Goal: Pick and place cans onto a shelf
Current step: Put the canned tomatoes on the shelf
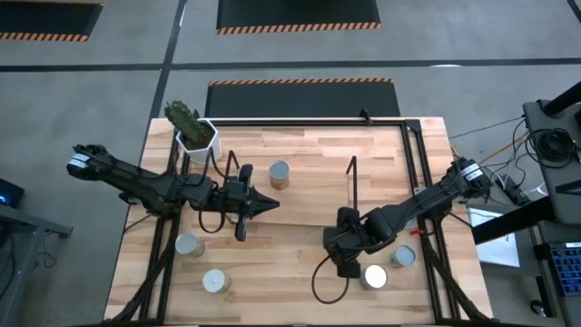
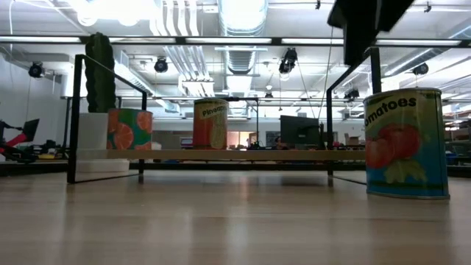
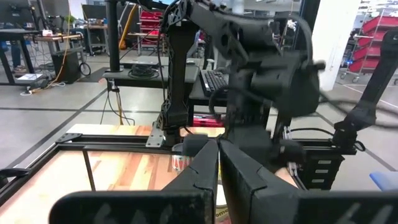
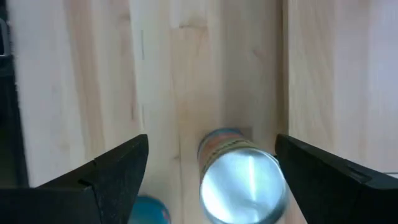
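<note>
Nearest to us, along the front of the surface (image 1: 300,232), four cans stand upright and apart from the shelf. Two are on the left (image 1: 188,245) (image 1: 214,282) and two are on the right (image 1: 374,277) (image 1: 402,256). In the low view one of the right-hand pair looms large, with a tomato label (image 2: 405,143), though we cannot say which of the two it is.

The right arm (image 1: 427,204) reaches in from the right edge. Its jaws hang over the front right part of the surface, just beside the can with the bright top. The right wrist view looks straight down on a can (image 4: 244,180) with its shiny lid up. It stands between the two dark fingers (image 4: 106,177), which are spread wide on either side of it. We see a gap on both sides, so the jaws are released and nothing is gripped.

Further in, the left arm (image 1: 145,182) stretches across from the left. Its jaws are clenched to a point over the front part of the shelf, and they are empty. Its wrist view shows the two fingers (image 3: 199,174) pressed together.

Below them lies the shelf (image 2: 280,155), a low light board between two black wire frames. A can with a yellow label (image 2: 211,124) stands on it near the middle. Another with an orange label (image 2: 129,129) appears to sit at its left end.

Farthest back, at the left rear corner, we see the white plant pot (image 1: 198,136) holding a cactus.
</note>
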Robot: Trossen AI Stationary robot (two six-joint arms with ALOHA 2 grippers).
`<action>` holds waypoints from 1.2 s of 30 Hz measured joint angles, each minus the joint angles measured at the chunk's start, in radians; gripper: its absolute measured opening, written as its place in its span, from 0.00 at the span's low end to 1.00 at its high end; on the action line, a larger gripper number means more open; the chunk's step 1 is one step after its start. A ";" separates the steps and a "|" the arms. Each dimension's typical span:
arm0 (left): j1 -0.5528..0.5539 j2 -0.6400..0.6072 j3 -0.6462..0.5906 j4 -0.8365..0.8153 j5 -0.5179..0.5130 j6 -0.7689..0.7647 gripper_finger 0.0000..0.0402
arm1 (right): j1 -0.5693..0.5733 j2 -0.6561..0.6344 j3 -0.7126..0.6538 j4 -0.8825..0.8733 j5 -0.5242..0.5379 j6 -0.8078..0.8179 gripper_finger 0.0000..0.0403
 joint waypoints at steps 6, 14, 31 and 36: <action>-0.001 -0.004 0.000 -0.002 0.032 -0.001 0.00 | 0.022 -0.001 0.007 -0.105 -0.002 -0.008 0.72; -0.001 -0.006 0.000 -0.002 0.033 -0.001 0.00 | 0.020 -0.002 -0.046 -0.153 -0.029 -0.007 0.33; -0.002 -0.008 0.000 -0.001 0.034 -0.001 0.00 | 0.021 0.013 -0.153 -0.063 0.002 -0.043 0.02; -0.001 -0.008 0.000 -0.001 0.034 -0.001 0.00 | 0.019 0.015 -0.154 0.082 0.062 -0.073 0.02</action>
